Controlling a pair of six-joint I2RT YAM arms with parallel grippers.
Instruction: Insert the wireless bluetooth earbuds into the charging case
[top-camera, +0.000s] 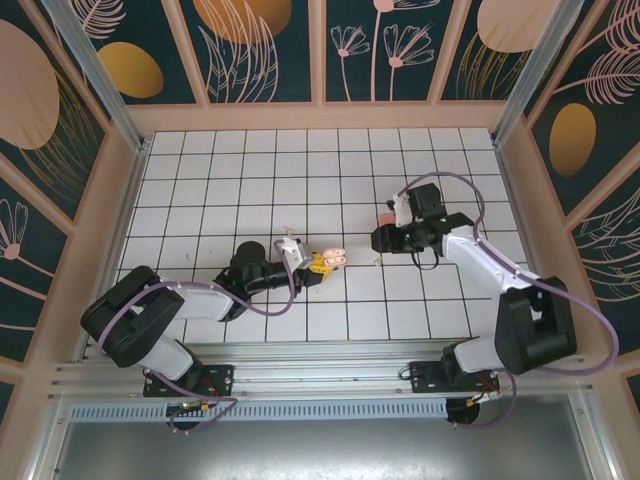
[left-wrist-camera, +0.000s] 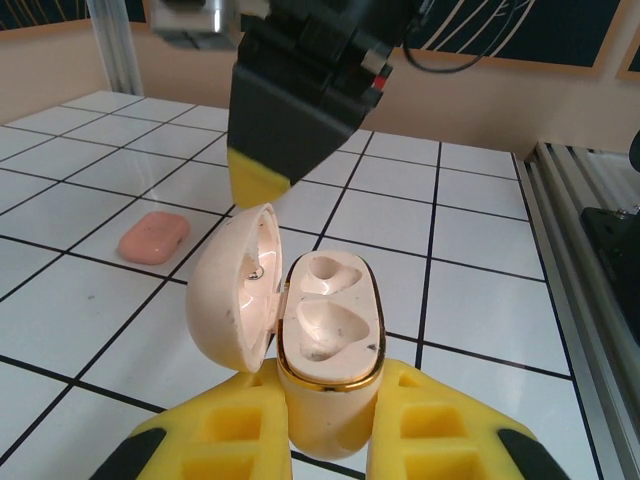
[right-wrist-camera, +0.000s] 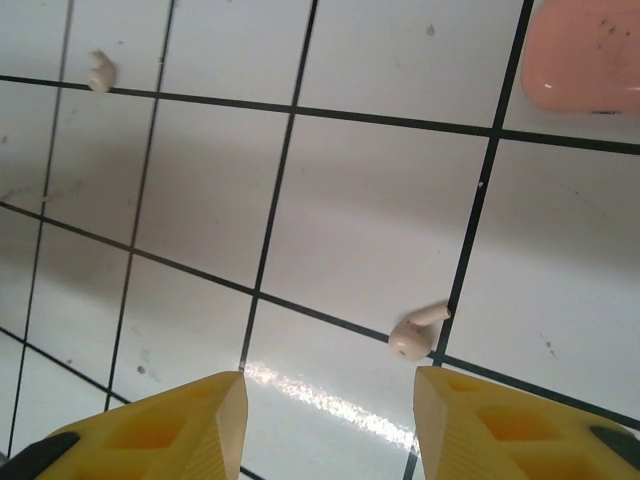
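The small pale beige plastic earbud (right-wrist-camera: 415, 335) lay loose on the white tiled table (right-wrist-camera: 380, 200), its stubby stem pointing toward one o'clock in my right wrist view. It sat just ahead of my right gripper (right-wrist-camera: 330, 410), nearer the right-hand finger. Those jaws stood apart with nothing between them, so I had not yet picked it up. A second pale beige earbud (right-wrist-camera: 100, 70) rested well apart from the first, out at about ten o'clock in the same view, also loose on the tiles.

The glossy cream oval charging case (left-wrist-camera: 325, 330), rimmed in gold, stood upright in my left gripper (left-wrist-camera: 330, 410), whose yellow fingers (left-wrist-camera: 440, 430) were closed on its lower body. Its lid (left-wrist-camera: 235, 290) hung open toward nine o'clock, and both moulded wells (left-wrist-camera: 325, 270) were bare. Seen from above, this case sat at about eight o'clock of my right gripper, near it but apart.

A closed coral-pink pebble-shaped case (left-wrist-camera: 153, 237) lay flat on the tiles at about two o'clock of the open one, clear of both my grippers.

I judged the work barely started: the case was open and presented, which was the preparation done. Both beige buds were yet to be grasped, carried across and seated in their wells.
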